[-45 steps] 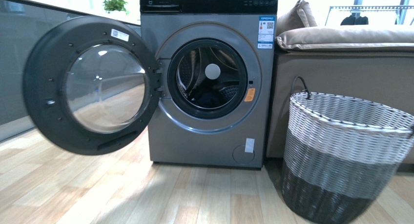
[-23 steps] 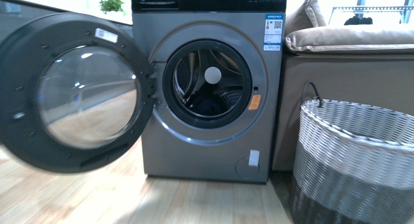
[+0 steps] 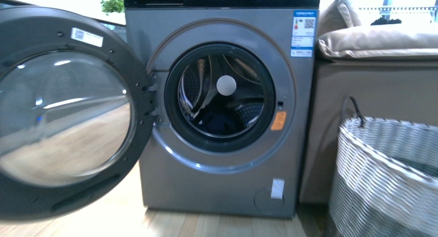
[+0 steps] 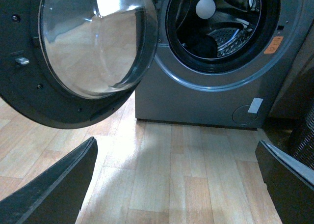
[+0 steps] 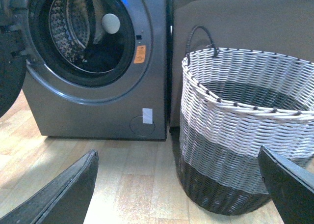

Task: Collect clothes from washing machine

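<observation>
I am judging this the approach: clothes (image 3: 219,122) lying in the open washing machine (image 3: 217,180), left hand (image 4: 175,143) and right hand (image 5: 176,153) gaping empty; reaching inside is coming next.

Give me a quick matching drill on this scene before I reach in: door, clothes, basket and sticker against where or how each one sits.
Things:
1. door
2. clothes
3. basket
4. orange sticker

Places or states:
A. standing on the floor, to the right of the washing machine
B. swung wide open, to the left
C. on the machine's front, just right of the round opening
D. lying low inside the drum

Pairs: 1-B, 2-D, 3-A, 4-C.
</observation>
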